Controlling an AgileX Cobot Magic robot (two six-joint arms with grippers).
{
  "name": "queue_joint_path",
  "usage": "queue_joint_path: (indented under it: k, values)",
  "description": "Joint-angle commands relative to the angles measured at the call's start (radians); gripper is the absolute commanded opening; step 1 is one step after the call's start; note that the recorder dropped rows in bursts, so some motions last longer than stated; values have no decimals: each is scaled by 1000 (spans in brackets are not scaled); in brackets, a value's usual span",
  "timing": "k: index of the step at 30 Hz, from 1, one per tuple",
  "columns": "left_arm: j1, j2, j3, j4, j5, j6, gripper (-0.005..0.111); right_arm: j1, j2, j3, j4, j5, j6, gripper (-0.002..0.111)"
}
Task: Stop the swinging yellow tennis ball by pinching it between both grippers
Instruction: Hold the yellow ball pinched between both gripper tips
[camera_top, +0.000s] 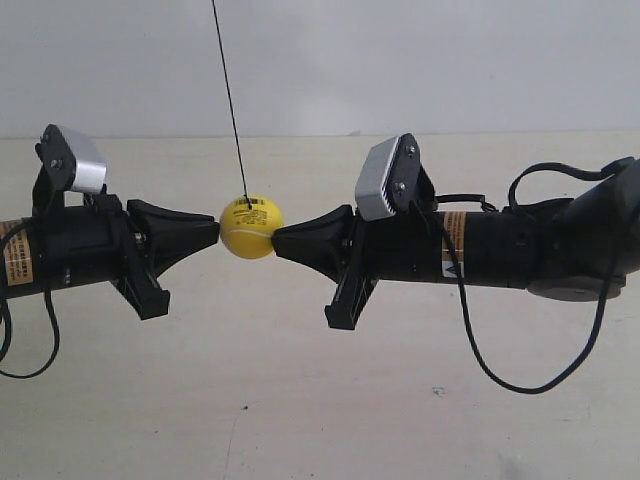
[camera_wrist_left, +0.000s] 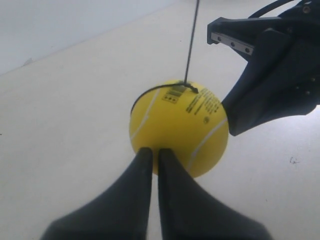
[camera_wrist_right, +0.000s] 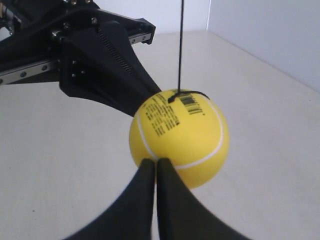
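The yellow tennis ball (camera_top: 250, 227) hangs on a thin dark string (camera_top: 228, 100) above the beige table. It sits pinched between two black wedge grippers. The gripper of the arm at the exterior view's left (camera_top: 215, 232) touches one side, and that of the arm at the exterior view's right (camera_top: 277, 238) touches the other. In the left wrist view my left gripper (camera_wrist_left: 151, 150) is shut, tips against the ball (camera_wrist_left: 179, 127), with the other gripper (camera_wrist_left: 270, 95) behind it. In the right wrist view my right gripper (camera_wrist_right: 151, 161) is shut, tips on the ball (camera_wrist_right: 179, 137), opposite the other gripper (camera_wrist_right: 100, 70).
A beige table (camera_top: 320, 400) lies below, with a white wall (camera_top: 400, 60) behind. A black cable (camera_top: 520, 385) loops down under the arm at the exterior view's right. Another cable (camera_top: 30, 370) hangs at the left edge. Silver-grey boxes (camera_top: 385, 180) sit atop both arms.
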Motion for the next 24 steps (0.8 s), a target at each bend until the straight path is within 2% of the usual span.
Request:
queue_joint_path:
  k: [1, 24]
  values:
    - [-3, 3, -3, -9, -11, 6, 5, 3, -2, -3, 0, -3, -21, 0]
    - [-3, 3, -3, -9, -11, 9, 5, 3, -2, -3, 45, 11, -62, 0]
